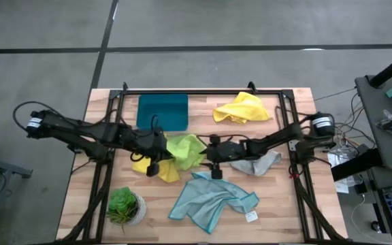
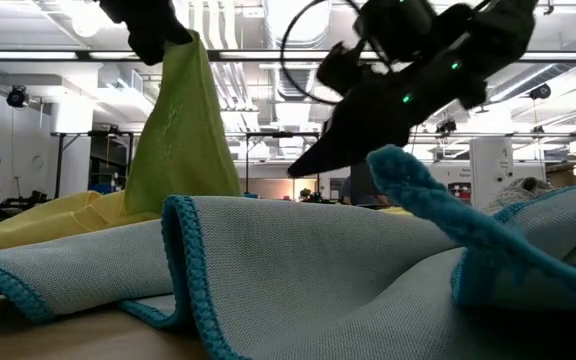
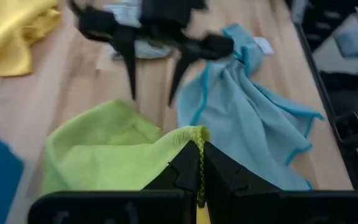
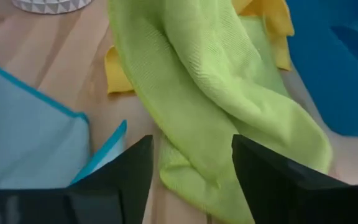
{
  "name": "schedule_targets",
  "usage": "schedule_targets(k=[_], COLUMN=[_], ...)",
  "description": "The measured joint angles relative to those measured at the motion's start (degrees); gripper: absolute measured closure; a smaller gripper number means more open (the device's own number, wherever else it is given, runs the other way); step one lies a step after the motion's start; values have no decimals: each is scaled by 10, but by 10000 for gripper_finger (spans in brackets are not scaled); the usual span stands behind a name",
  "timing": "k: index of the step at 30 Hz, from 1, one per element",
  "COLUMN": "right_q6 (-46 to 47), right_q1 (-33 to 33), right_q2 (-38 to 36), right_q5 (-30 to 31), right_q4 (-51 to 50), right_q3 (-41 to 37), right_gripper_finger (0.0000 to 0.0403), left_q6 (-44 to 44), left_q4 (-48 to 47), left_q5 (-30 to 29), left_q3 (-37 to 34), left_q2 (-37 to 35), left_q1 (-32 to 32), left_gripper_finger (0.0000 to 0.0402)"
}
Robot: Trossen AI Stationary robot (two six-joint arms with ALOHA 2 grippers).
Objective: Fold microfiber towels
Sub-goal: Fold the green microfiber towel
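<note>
Mid-table — lime green towel (image 1: 186, 150), rumpled

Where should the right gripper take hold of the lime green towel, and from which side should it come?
Best at the free lower edge of the lime green towel, which droops to the table while the left gripper holds one corner lifted. The right gripper, open, already faces that hanging fold, so it should probably come from its own side and pinch a hemmed corner, not the bunched middle.
</note>
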Motion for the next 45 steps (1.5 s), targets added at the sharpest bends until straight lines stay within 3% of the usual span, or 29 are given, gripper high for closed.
schedule_targets(k=[8,13,20,28,36,45], right_q6=[2,24,44,26,9,-39], right_q1=[5,9,8,8,8,7], right_q2=[55,77,107,98,95,4], right_q5=[-5,-3,90,91,90,104], right_q4=[7,8,4,-16,-41,-150], right_q3=[45,69,82,77,77,76], right_gripper_finger=[192,192,201,265,383,394], left_q6=[-85,-91,-90,-90,-90,-77], left_q4=[0,2,-1,-4,-5,-5], left_q5=[-75,-92,-98,-98,-98,-97], left_q3=[9,9,9,8,8,8], left_q2=[-15,-32,-52,-67,-73,-74], left_q1=[1,1,1,1,1,2], left_gripper_finger=[401,401,401,401,401,401])
